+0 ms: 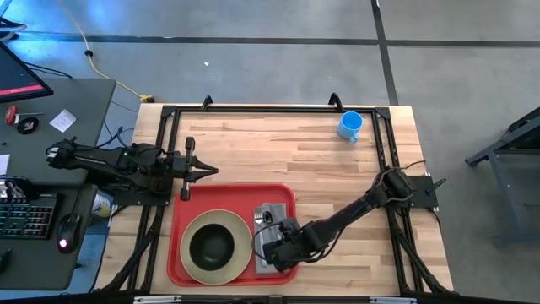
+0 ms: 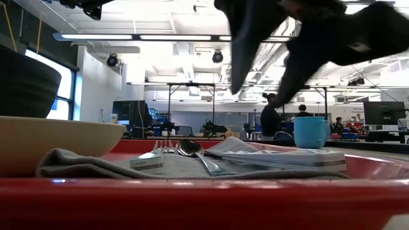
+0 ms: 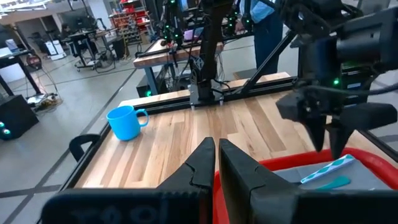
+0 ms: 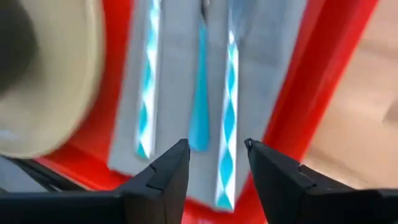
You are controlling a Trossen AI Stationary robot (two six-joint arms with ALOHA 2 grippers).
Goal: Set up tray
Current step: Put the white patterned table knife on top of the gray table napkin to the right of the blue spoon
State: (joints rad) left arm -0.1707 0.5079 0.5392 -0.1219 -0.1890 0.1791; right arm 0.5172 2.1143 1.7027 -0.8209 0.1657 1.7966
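Note:
The red tray [image 1: 287, 196] lies at the table's near edge. On its left half sits a cream plate [image 1: 190, 263] with a dark bowl [image 1: 211, 245] in it. On its right half a grey napkin [image 4: 261, 68] lies flat, carrying a fork, a spoon [image 2: 198, 153] and a third piece, their blue-patterned handles [image 4: 230, 118] side by side. My right gripper [image 4: 217, 155] hangs open above the napkin and cutlery [image 2: 268, 70], clear of them. My left gripper [image 1: 207, 171] is shut, just beyond the tray's far rim. A blue mug [image 1: 350, 125] stands near the table's far right corner.
A black metal frame [image 1: 278, 108] runs along the table's far edge and down both sides. Bare wood [image 1: 278, 152] lies between the tray and the mug. A desk with a keyboard and mouse [image 1: 34, 211] stands left of the table. People show in the room behind [image 2: 271, 115].

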